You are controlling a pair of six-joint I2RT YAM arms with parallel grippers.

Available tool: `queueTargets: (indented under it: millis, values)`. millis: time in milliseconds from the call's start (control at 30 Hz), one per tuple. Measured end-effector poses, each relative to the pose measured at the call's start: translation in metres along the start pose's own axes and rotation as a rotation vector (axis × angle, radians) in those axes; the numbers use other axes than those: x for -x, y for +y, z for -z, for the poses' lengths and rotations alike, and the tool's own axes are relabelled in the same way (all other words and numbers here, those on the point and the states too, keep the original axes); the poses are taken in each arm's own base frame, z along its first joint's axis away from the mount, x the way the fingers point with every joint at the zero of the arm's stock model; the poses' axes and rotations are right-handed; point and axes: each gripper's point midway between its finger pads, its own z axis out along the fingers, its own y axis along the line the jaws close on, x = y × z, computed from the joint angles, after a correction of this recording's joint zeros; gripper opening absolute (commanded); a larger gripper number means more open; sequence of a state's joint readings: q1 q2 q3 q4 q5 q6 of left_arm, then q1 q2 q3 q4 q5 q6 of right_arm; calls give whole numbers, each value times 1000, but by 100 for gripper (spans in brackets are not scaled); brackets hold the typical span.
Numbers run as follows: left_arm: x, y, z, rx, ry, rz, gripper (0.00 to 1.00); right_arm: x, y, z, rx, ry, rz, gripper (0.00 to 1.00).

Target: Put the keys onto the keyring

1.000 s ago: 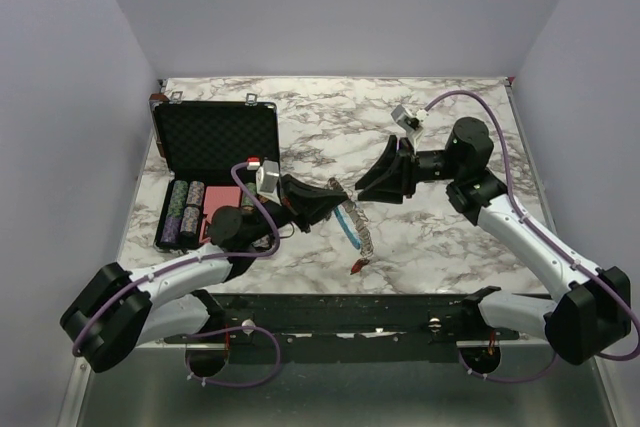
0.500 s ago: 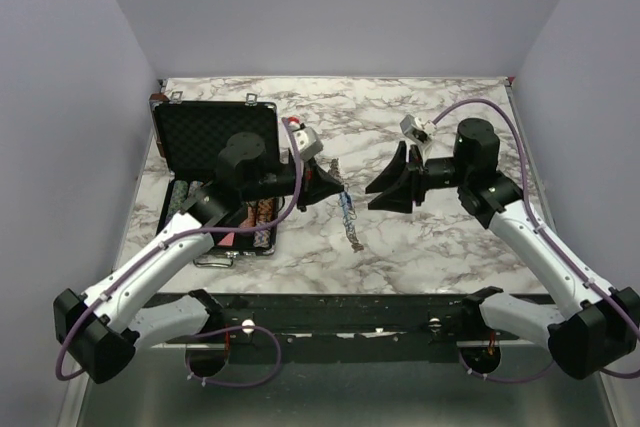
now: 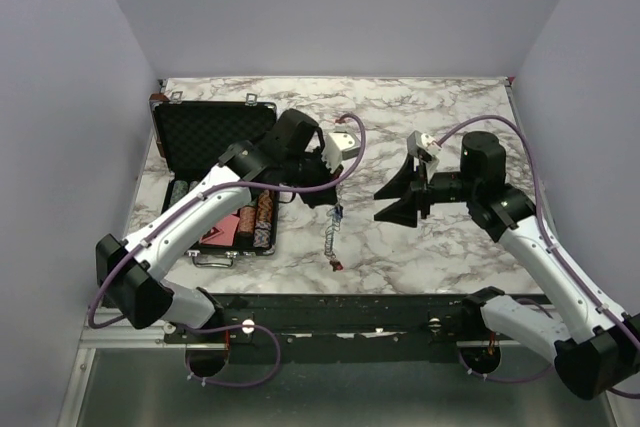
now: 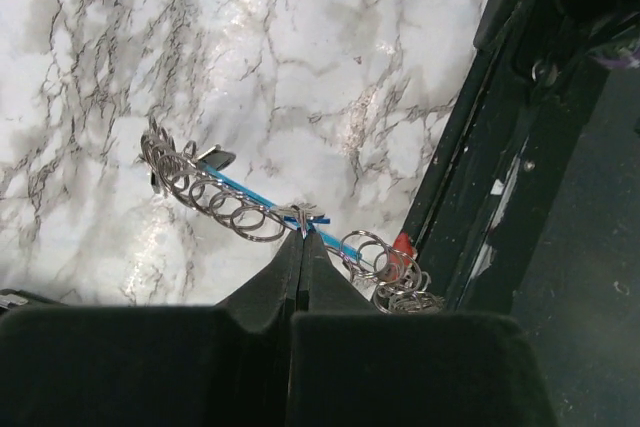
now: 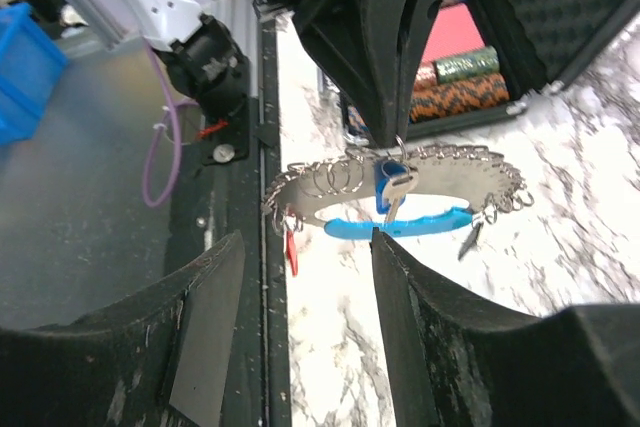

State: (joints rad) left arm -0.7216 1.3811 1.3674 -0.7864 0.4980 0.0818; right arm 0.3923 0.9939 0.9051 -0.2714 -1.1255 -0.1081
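Observation:
My left gripper (image 3: 334,201) is shut on the keyring (image 3: 331,235), a floppy chain of silver rings with a light-blue section, and holds it hanging over the marble table. In the left wrist view the fingertips (image 4: 302,239) pinch the keyring (image 4: 215,192) near its middle. A red key (image 4: 400,247) hangs at one end. In the right wrist view the keyring (image 5: 330,179) carries a blue key (image 5: 392,183), the red key (image 5: 291,249) and a small dark key (image 5: 469,238) of unclear colour. My right gripper (image 3: 386,204) is open and empty, just right of the chain, its jaws (image 5: 305,243) facing it.
An open black foam-lined case (image 3: 214,137) stands at the left with striped poker chips (image 3: 262,217) in its tray; it also shows in the right wrist view (image 5: 545,7). The table's dark front rail (image 3: 350,309) runs below the hanging chain.
My left arm has swung round and down a little, keeping the keyring off the table so that it hangs. My right gripper has shifted slightly lower and stays open.

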Motion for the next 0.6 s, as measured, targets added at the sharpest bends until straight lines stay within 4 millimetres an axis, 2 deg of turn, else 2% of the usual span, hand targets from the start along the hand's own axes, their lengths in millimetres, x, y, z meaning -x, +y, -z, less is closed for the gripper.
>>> queueTargets:
  millis: [233,367,467,600]
  values:
    - [2,13,-19,61,69,8,0,-25,-24,10,-185,35,-20,72]
    - [15,28,-34,101,56,29,0,-35,-43,25,-342,34,-44,76]
    - [44,44,-44,138,-4,53,0,-41,-61,43,-481,18,-75,78]
    - [111,76,-54,203,-170,99,0,-51,-81,66,-647,-11,-117,80]
